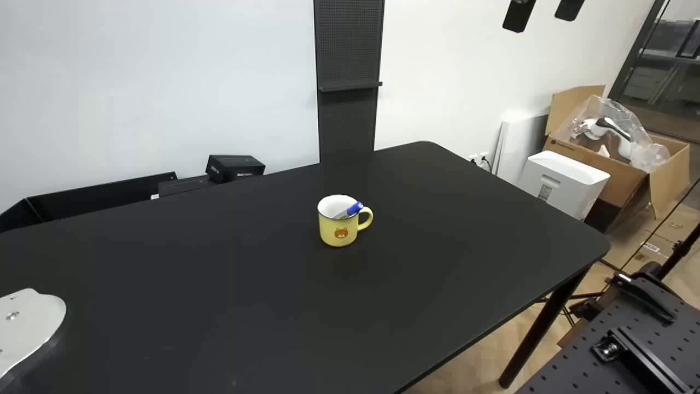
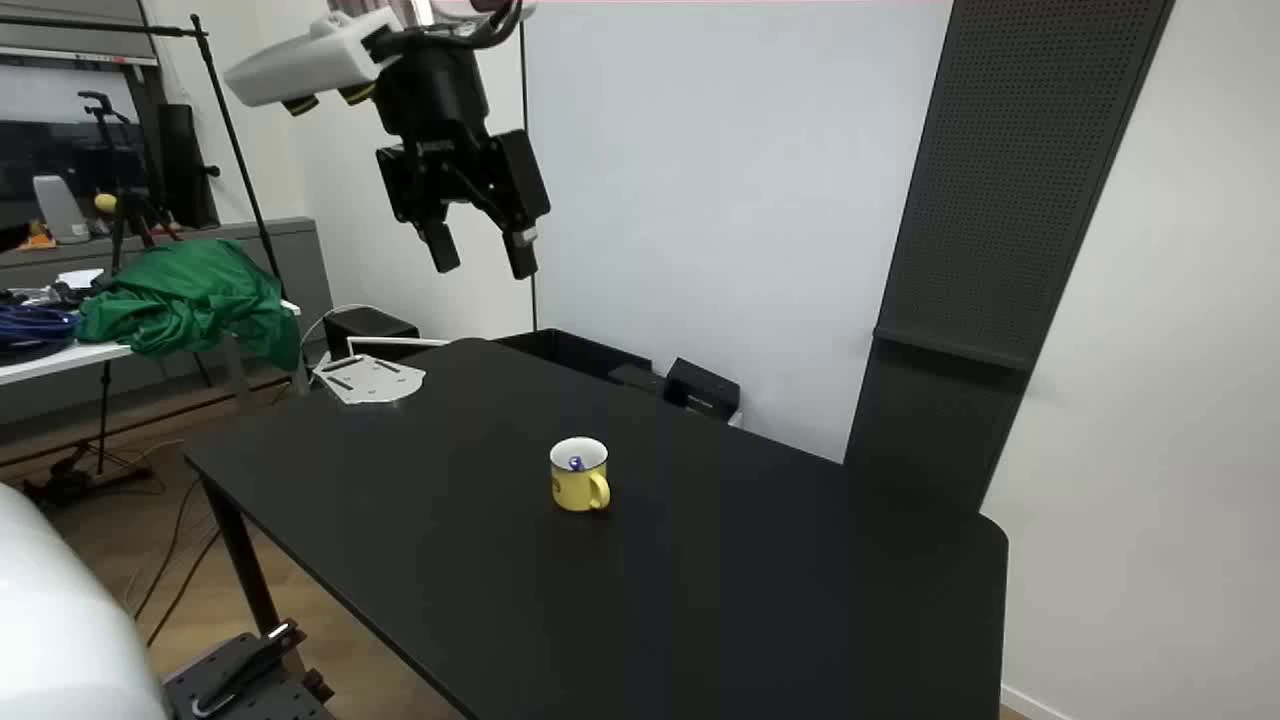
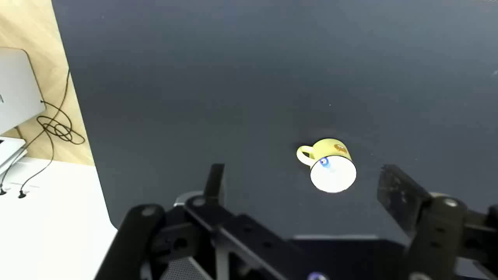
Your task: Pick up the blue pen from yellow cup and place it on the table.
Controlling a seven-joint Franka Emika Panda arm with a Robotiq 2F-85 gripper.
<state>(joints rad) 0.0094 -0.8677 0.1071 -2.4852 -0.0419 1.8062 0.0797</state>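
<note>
High above the table, see the gripper with fingers spread wide, well apart from the tabletop. Find just two black fingertips at the top of an exterior view, with the rest cut off. At an edge, note a pale metal plate, cut off at the left in an exterior view. Outside the table's edge, at the lower left of an exterior view, note a large white rounded shape, also cut off; cannot tell what.

Well inside the visible edges and corners of the table, find the yellow cup standing upright. Inside it, see the blue pen leaning, with the blue end by the rim on the handle side and the lower part hidden by the cup's near side. In the wrist view, make out little past that blue end. Beyond the edge between the far and right corners, in an exterior view, see a cardboard box holding a white-and-black thing in clear plastic; cannot tell what. Past the far edge, see a black bin, partly hidden by the table; cannot make out the contents.
</note>
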